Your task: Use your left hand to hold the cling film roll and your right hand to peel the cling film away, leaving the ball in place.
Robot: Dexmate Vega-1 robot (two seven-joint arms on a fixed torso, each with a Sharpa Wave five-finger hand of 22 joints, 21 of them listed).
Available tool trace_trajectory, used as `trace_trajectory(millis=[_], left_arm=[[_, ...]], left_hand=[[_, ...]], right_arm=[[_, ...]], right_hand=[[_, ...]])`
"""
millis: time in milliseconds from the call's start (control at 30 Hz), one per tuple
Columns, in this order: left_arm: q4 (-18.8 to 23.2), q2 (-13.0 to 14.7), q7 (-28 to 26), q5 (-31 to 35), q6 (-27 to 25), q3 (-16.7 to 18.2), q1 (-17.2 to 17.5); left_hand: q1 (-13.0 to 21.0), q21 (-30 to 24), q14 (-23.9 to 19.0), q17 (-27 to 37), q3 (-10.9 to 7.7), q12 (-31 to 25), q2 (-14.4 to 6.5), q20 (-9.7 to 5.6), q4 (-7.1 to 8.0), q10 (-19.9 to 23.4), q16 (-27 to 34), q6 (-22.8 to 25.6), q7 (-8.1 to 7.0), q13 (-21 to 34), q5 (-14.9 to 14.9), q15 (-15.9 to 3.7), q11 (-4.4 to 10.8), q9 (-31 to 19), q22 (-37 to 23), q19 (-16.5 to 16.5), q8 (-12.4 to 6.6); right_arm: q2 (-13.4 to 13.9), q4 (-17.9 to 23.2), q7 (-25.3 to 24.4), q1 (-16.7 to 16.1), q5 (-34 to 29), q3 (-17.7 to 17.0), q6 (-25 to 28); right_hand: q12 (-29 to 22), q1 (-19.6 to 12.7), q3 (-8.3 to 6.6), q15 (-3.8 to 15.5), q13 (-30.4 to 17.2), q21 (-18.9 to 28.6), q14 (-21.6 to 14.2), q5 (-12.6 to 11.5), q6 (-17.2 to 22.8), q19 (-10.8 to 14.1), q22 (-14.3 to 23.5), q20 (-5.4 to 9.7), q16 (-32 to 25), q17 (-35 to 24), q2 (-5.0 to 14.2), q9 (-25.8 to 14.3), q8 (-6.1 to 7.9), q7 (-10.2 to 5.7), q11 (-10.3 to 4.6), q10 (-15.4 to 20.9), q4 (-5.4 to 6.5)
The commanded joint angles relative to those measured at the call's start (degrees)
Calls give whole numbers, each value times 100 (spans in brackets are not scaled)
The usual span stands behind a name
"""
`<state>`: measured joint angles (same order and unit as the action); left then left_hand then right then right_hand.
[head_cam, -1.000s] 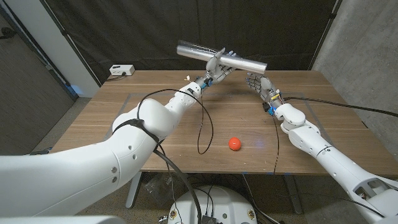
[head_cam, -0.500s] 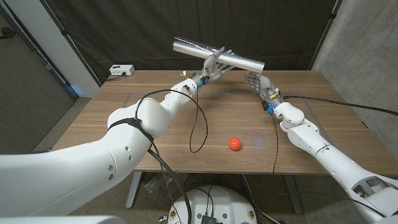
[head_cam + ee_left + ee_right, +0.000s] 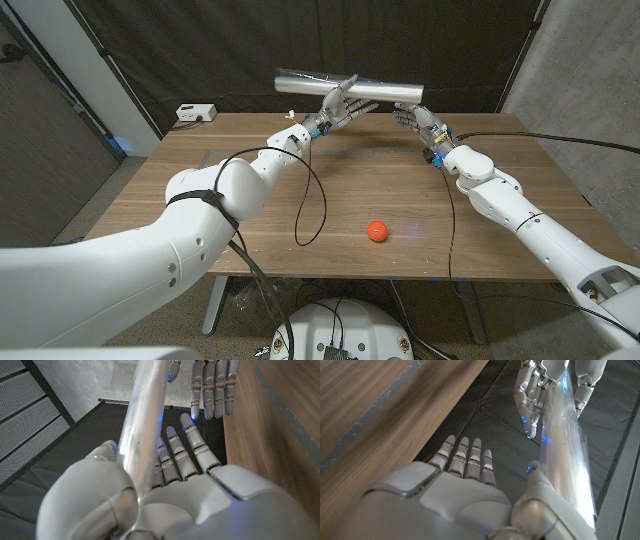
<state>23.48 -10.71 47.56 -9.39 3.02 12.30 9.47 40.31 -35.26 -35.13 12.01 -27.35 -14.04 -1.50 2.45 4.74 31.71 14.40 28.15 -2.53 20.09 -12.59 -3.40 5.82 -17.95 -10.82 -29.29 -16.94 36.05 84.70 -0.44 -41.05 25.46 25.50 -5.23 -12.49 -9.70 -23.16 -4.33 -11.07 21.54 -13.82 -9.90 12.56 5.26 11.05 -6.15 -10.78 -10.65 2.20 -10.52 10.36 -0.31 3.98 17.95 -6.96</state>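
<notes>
Cling film roll [image 3: 345, 83] gripped aloft by left hand [image 3: 338, 103]; right hand [image 3: 414, 117] spread beside it; ball [image 3: 377, 231] on table [image 3: 158, 185].

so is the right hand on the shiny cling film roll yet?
Touching. In the right wrist view the right hand's thumb lies against the shiny silver cling film roll, with its other fingers spread beside the roll. The left hand grips it mid-length.

Wooden table [image 3: 184, 160] sitting mid-room, a faint grey rectangle outline showing on its top. Black curtain [image 3: 200, 50] hanging behind the table's far edge. Grey concrete wall [image 3: 590, 70] standing right of the table. Grey panels [image 3: 40, 120] standing left of it. Small white box [image 3: 195, 113] sitting on the table's far left corner, cable trailing off.
</notes>
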Motion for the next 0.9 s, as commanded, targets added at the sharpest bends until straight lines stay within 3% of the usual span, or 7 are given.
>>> trace_trajectory(millis=[33, 133, 233, 267, 367, 633, 900], left_arm=[[-1, 231, 291, -535, 111, -370, 83], [-1, 238, 364, -697, 128, -412, 101], [-1, 244, 469, -845, 167, -444, 103], [9, 248, 555, -911, 196, -441, 103], [17, 248, 630, -1054, 178, -446, 102], [17, 258, 557, -1153, 101, -522, 78], [17, 295, 532, -1176, 64, -491, 84]], left_hand=[[38, -60, -162, 6, -108, -61, -501, -5, 187, 164, 54, 267, 8, 37, -58, -501, 8, -39, -4, -116, -117], [-14, -78, -234, 2, -106, -73, -569, -10, 252, 244, 69, 429, -37, 44, -71, -520, 14, -59, 0, -183, -190], [-75, -83, -276, -5, -61, -76, -517, -36, 291, 285, 74, 460, -22, 48, -66, -533, 26, -65, 6, -220, -203], [-95, -82, -287, -8, -42, -73, -489, -45, 300, 286, 76, 464, -21, 49, -63, -537, 26, -65, 8, -226, -203], [-140, -79, -311, -13, -4, -73, -439, -49, 322, 307, 78, 471, -12, 51, -61, -554, 43, -67, 12, -237, -205], [-198, -72, -348, -20, 38, -70, -393, -57, 352, 335, 80, 460, -12, 55, -64, -572, 55, -72, 17, -249, -201], [-246, -65, -353, -26, 72, -56, -359, -61, 374, 336, 70, 438, -13, 59, -70, -591, 66, -72, 20, -260, -190]], right_arm=[[90, -7, 149, 276, -41, 76, 270], [144, 79, 71, 298, -137, 130, 472], [474, 709, -343, 413, -614, 374, 1784], [620, 1004, -459, 580, -918, 611, 2673], [700, 1289, -415, 1003, -1361, 1111, 4130], [643, 1057, 217, 1857, -1885, 2134, 5979], [779, 997, 471, 2135, -1852, 2416, 6876]], right_hand=[[7, -3, 11, 6, -13, -20, 12, 1, -49, -48, 20, -34, 21, -2, -78, -16, 6, -3, -3, -30, -19], [7, 6, 24, -1, -13, -26, 16, 3, -60, -50, 20, -32, 18, -3, -95, -17, 7, -8, -4, -35, -19], [51, -187, -66, 64, -16, -64, 140, -43, -189, -73, 18, -12, 37, 4, 4, -19, 6, -24, -76, -189, -105], [80, -302, -109, 77, -17, -93, 203, -58, -255, -104, 17, 7, 44, 8, 34, -21, 10, -31, -127, -301, -159], [120, -528, -194, 110, -21, -150, 369, -80, -420, -169, 16, 34, 58, 12, 94, -25, 3, -35, -150, -502, -240], [131, -672, -226, 157, -24, -178, 438, -74, -523, -176, 16, 28, 45, 13, 93, -28, 12, -35, -186, -636, -270], [131, -756, -255, 226, -26, -183, 468, -72, -578, -154, 17, 53, 39, 14, 128, -30, 14, -35, -216, -698, -271]])
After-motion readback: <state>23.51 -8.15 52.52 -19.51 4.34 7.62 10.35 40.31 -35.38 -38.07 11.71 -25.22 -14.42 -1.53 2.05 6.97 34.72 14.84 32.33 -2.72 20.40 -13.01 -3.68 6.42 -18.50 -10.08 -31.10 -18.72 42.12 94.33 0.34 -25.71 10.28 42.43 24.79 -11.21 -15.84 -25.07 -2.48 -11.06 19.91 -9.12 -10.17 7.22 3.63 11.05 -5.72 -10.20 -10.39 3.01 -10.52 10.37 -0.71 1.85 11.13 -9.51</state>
